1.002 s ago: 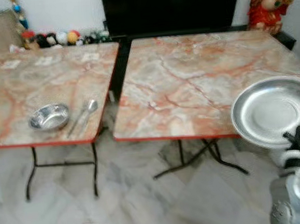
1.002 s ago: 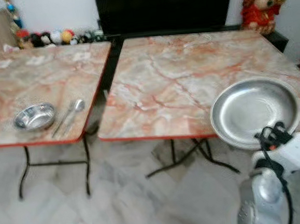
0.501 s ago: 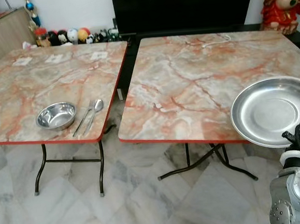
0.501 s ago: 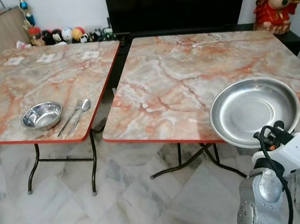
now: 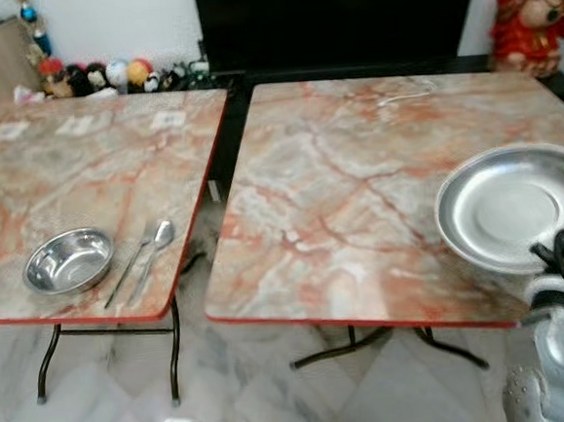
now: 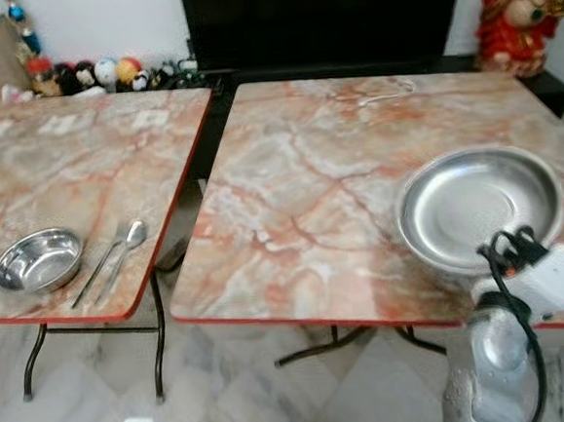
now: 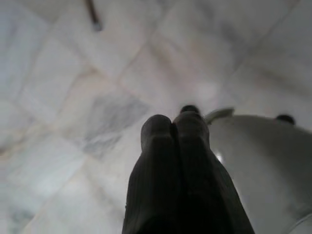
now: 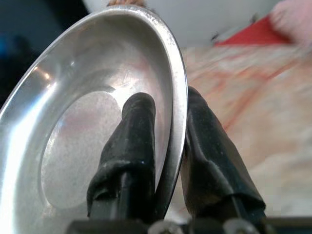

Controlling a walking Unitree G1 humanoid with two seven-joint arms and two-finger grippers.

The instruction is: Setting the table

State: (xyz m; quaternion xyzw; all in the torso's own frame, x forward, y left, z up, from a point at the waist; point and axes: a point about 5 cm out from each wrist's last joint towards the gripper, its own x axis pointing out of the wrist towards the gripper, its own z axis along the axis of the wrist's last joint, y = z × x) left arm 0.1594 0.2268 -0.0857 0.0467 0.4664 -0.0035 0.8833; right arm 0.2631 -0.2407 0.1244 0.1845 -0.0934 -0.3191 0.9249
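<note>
While the right end effector (image 8: 165,141) clamped the rim of a large steel plate (image 6: 479,209) between its two black fingers, the plate hung over the near right part of the right marble-patterned worktop (image 6: 310,189). On the left worktop (image 5: 74,178) sat a small steel bowl (image 5: 67,261), with a fork (image 5: 128,264) and spoon (image 5: 154,248) just beside it. The left end effector (image 7: 174,146) pointed at the tiled floor (image 7: 73,97), fingers pressed together, gripping nothing.

black tv (image 5: 335,16), red statue (image 5: 532,10), toys (image 5: 105,76)
</note>
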